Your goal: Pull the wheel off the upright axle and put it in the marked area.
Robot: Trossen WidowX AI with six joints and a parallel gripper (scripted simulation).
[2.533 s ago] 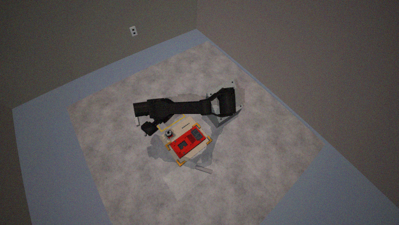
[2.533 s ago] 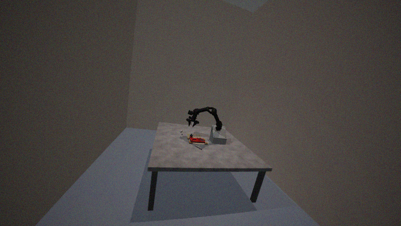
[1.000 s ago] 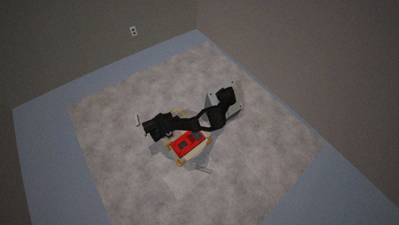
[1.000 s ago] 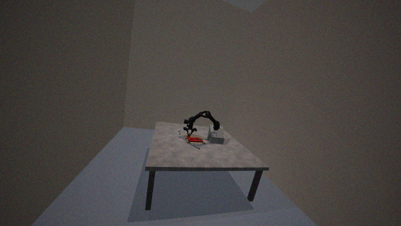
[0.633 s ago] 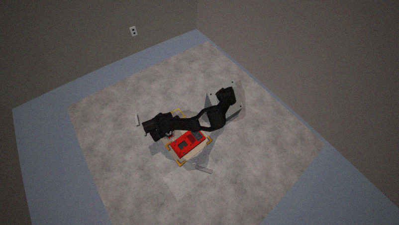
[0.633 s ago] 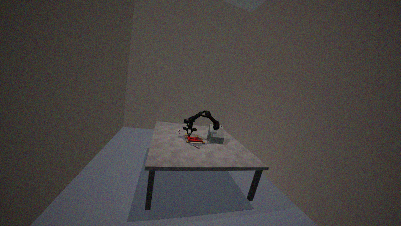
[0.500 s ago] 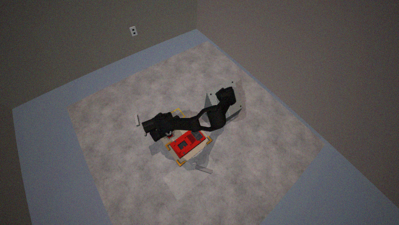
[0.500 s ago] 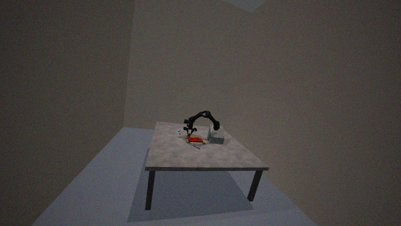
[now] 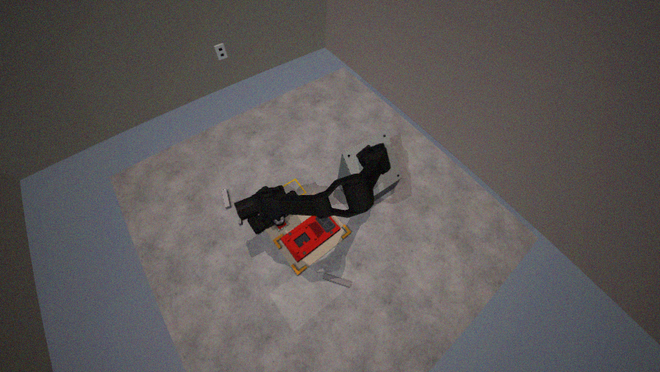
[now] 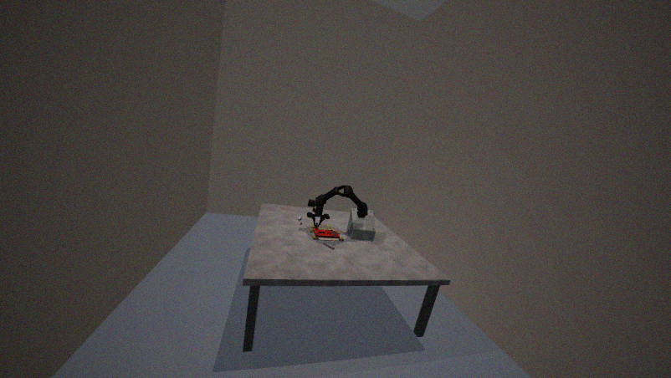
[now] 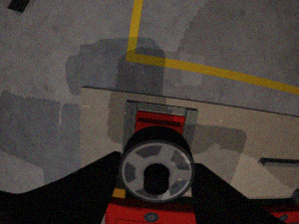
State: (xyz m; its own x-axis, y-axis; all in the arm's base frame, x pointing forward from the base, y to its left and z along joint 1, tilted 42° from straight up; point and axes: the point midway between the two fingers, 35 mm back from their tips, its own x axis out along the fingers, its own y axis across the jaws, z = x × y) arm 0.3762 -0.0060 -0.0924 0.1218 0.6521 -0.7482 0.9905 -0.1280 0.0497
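Note:
The wheel (image 11: 157, 157), with a black tyre and grey spoked face, is between my fingertips in the wrist view. My gripper (image 11: 156, 164) (image 10: 316, 225) is shut on the wheel, one finger on each side. The wheel is above the red mount at the board's end. The dark centre of the wheel shows, but how far it sits down on the axle cannot be told. The marked area is a yellow outline (image 11: 209, 72) (image 9: 295, 179) on the table just beyond the board's edge. In the top view the arm partly covers the outline and the wheel.
A red panel (image 9: 310, 237) (image 10: 326, 233) lies on a beige board (image 9: 326, 255) with orange corner brackets (image 9: 299, 269). A grey bar (image 9: 336, 280) (image 10: 329, 245) lies near the board. A pale bar (image 9: 225, 198) lies beyond the gripper. The arm's grey base box (image 10: 362, 232) stands at the right.

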